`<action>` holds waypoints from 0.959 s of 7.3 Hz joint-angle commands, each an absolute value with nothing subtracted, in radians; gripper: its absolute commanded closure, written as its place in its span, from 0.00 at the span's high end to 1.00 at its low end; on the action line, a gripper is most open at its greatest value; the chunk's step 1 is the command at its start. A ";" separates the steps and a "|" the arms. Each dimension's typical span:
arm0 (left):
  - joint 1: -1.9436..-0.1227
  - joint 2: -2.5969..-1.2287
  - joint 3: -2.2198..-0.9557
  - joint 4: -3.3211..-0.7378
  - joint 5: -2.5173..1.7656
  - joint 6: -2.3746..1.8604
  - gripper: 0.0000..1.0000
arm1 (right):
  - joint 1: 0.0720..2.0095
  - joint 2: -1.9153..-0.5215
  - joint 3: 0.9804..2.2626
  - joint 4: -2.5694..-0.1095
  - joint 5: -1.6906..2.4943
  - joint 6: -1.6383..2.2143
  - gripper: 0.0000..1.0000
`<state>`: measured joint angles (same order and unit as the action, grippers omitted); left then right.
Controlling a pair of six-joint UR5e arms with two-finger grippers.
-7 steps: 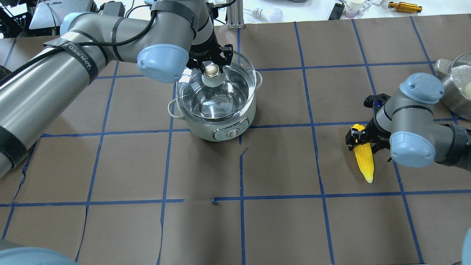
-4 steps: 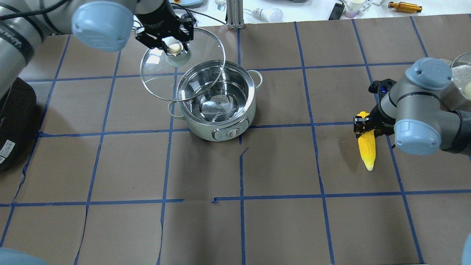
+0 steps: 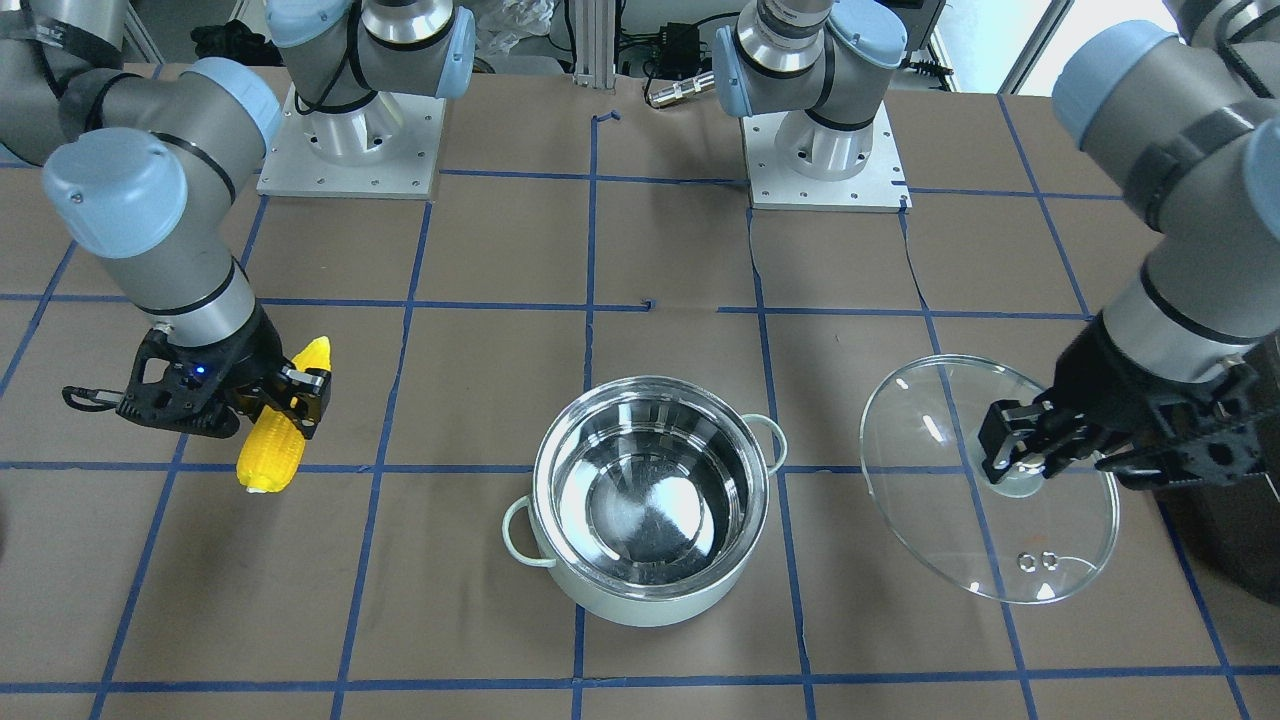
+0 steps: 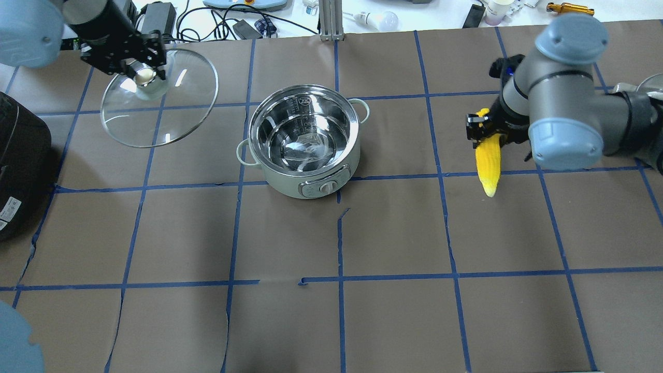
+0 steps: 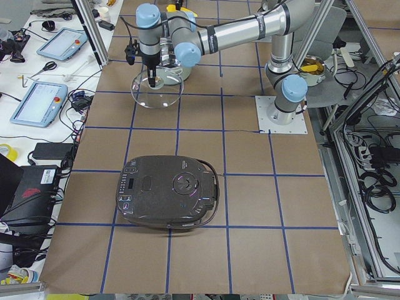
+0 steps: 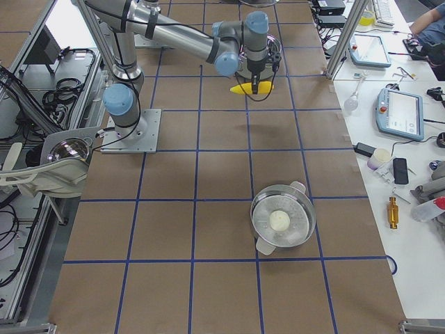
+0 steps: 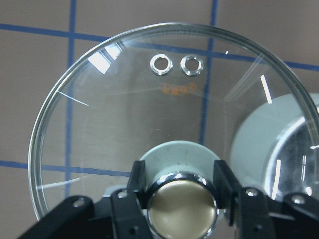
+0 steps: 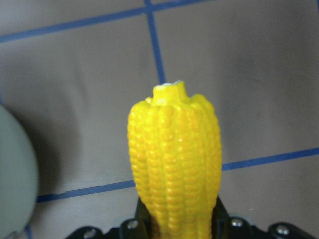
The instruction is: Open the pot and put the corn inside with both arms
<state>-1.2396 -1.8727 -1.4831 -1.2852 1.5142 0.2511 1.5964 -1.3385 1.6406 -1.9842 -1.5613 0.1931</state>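
Note:
The mint-white pot (image 4: 284, 181) stands open mid-table, its steel inside bare; it also shows in the front view (image 3: 640, 603). My left gripper (image 4: 143, 71) is shut on the knob (image 7: 183, 205) of the glass lid (image 4: 176, 109) and holds it tilted in the air, left of the pot and clear of it; the front view shows the lid (image 3: 930, 450) too. My right gripper (image 4: 484, 128) is shut on the thick end of the yellow corn (image 4: 489, 161), held above the table right of the pot, tip pointing towards me. The corn fills the right wrist view (image 8: 174, 164).
A large black appliance (image 5: 167, 200) sits at the table's left end, close under the lid's side (image 4: 15, 166). A steel pot with a white ball inside (image 6: 281, 221) stands at the right end. Cables and small items lie past the far edge.
My left gripper lifted the lid off the pot and carried it far left. My right gripper lifted the corn off the table and moved it away from me, slightly towards the pot.

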 commanded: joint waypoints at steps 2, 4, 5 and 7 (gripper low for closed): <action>-1.144 -1.933 -1.749 -0.942 1.516 0.452 0.14 | 1.865 -1.096 1.257 -1.859 -1.571 0.488 0.00; -1.146 -1.956 -1.786 -0.885 1.522 0.485 0.07 | 1.928 -1.007 1.146 -1.867 -1.577 0.461 0.00; -1.146 -1.957 -1.789 -0.885 1.522 0.500 0.07 | 1.953 -0.993 1.146 -1.871 -1.575 0.447 0.00; -1.144 -1.976 -1.793 -0.885 1.525 0.531 0.05 | 2.003 -0.935 1.149 -1.888 -1.575 0.437 0.05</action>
